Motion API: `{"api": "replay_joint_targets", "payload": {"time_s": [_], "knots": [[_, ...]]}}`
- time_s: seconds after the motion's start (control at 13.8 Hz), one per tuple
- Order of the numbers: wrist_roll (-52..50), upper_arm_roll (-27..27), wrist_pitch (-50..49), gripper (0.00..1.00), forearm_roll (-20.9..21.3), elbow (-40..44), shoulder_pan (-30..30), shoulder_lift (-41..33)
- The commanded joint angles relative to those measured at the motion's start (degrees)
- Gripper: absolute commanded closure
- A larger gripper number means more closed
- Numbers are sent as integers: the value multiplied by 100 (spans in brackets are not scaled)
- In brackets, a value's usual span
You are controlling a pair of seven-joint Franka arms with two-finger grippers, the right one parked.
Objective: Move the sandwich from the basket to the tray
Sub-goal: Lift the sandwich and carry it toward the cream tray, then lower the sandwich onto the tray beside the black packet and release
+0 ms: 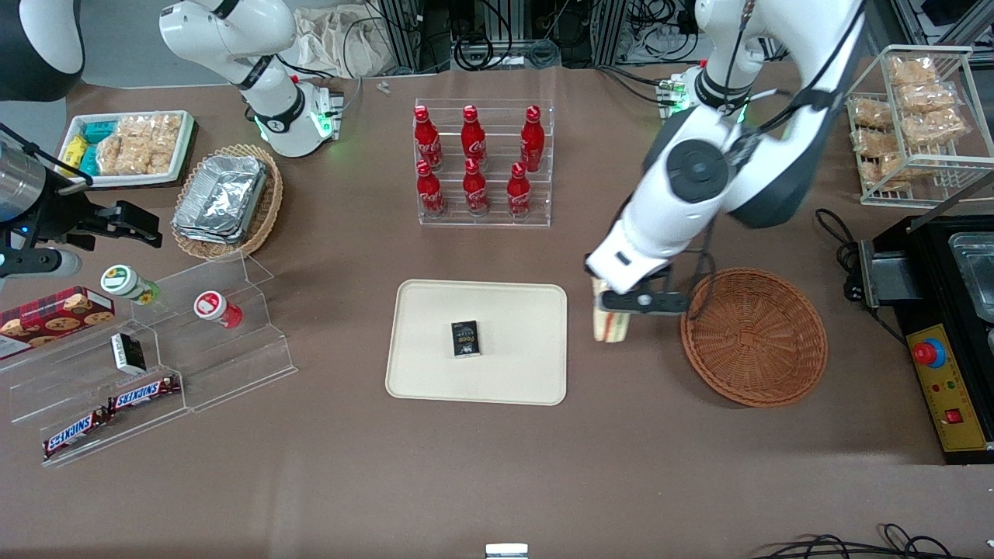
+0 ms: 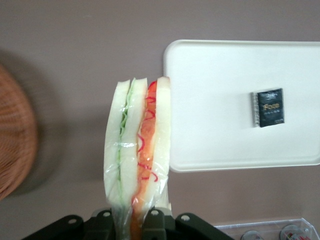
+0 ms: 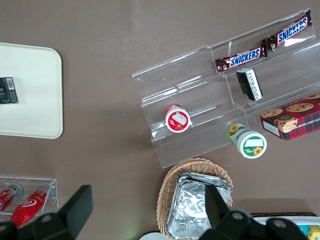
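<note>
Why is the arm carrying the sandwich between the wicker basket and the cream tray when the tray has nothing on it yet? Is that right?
Not quite. The tray is not bare: a small black packet lies on it, as the front view shows. The rest holds: the gripper grips the sandwich between the reddish-brown wicker basket and the tray.

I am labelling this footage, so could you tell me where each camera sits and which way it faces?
Front view: high up facing the robots, looking down on the table; the working arm carries the sandwich in its gripper between basket and tray.
Left wrist view: on the working arm, looking down past gripper, shut on the sandwich.
Right wrist view: on the parked arm, looking down at the display stand.
All three show the tray.
</note>
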Motion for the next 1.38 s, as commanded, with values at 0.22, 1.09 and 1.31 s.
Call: {"api": "replay_joint_targets", "payload": {"time_s": [0.22,1.09,1.31], "knots": [[-82,27,888,100,552,593,-456,1383],[-91,36,1092,7,622,558,-404,1903],[-441,36,890,1,631,576,-404,1816]]}}
